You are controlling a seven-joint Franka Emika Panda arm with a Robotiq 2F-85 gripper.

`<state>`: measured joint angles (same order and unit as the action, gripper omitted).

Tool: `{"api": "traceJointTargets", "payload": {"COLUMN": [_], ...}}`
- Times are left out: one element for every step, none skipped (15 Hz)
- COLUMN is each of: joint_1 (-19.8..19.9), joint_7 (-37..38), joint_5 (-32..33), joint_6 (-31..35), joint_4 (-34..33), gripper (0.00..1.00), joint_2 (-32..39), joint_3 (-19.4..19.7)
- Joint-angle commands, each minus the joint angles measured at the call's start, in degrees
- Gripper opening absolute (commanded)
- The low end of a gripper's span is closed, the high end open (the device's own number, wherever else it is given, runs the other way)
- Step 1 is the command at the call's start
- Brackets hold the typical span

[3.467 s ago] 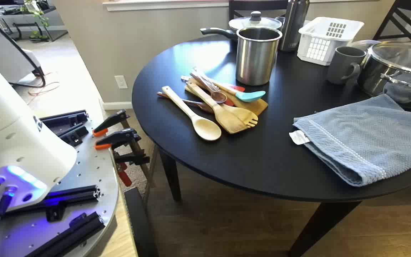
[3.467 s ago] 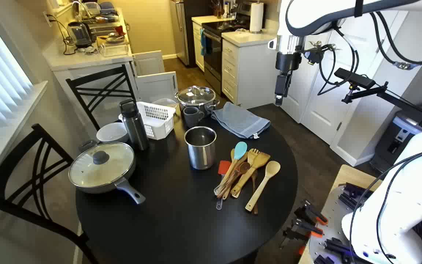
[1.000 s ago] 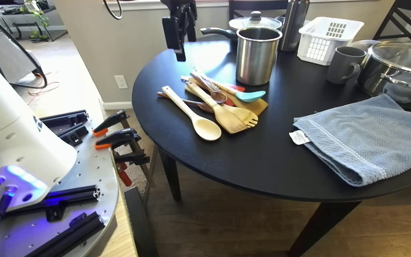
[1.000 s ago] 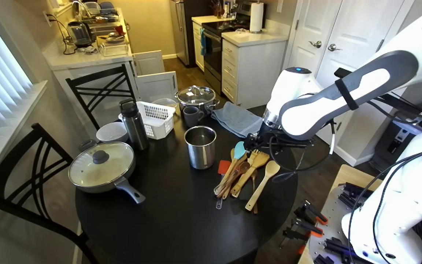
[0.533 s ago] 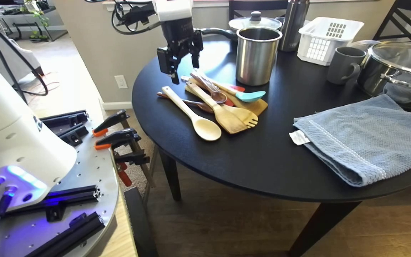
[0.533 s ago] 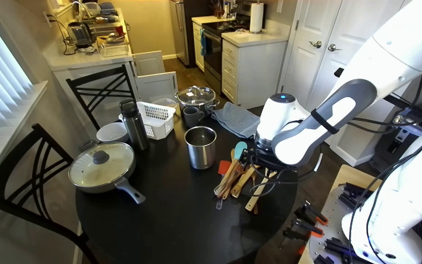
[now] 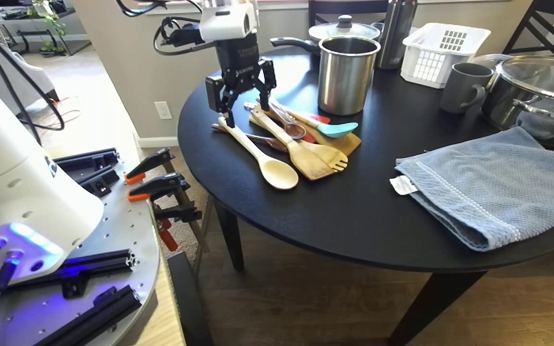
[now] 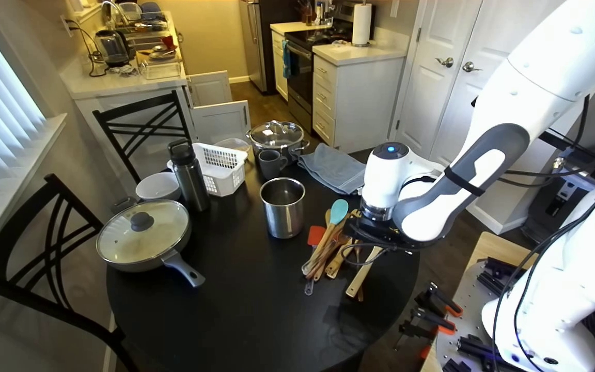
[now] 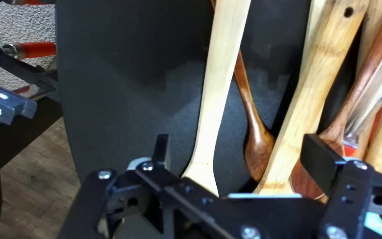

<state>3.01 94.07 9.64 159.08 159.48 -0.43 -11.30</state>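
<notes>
Hangs over the table with fingers spread wide; in the wrist view, shows the pale wooden spoon between them, nearer the 9 o'clock finger, running toward 12 o'clock.

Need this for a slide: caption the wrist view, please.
Open pincer over a pale wooden spoon and other utensils on a black table.
</notes>
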Motion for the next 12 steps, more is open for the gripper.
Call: {"api": "traceJointTargets", "payload": {"joint_1": [-3.63, -4.53, -3.05, -3.47, -3.56, -3.59, -3.73, -3.83, -4.02, -4.23, -4.44, -4.61], "joint_7": [8.56, 11.17, 13.02, 15.09, 16.72, 18.40, 20.09, 21.98, 23.87, 26.06, 28.01, 29.94], "joint_5": [5.98, 8.25, 9.76, 11.63, 13.08, 15.10, 17.01, 19.65, 21.99, 24.98, 27.59, 30.21], "joint_6": [1.81, 1.93, 2.33, 2.63, 2.95, 3.98, 4.49, 5.95, 6.78, 8.02, 8.82, 9.84], "joint_4": [0.00, -0.01, -0.02, -0.02, -0.03, -0.04, -0.05, -0.10, -0.15, -0.19, -0.25, -0.27], "gripper": [1.00, 1.00, 1.00, 1.00, 1.00, 1.00, 1.00, 1.00, 1.00, 1.00, 1.00, 1.00], "joint_2": [4.19, 5.41, 6.56, 7.51, 8.33, 9.30, 10.04, 11.00, 11.57, 12.30, 12.76, 13.28], "joint_3": [3.10, 4.33, 2.99, 3.86, 4.17, 4.79, 5.40, 6.39, 7.28, 8.60, 9.71, 10.99]}}
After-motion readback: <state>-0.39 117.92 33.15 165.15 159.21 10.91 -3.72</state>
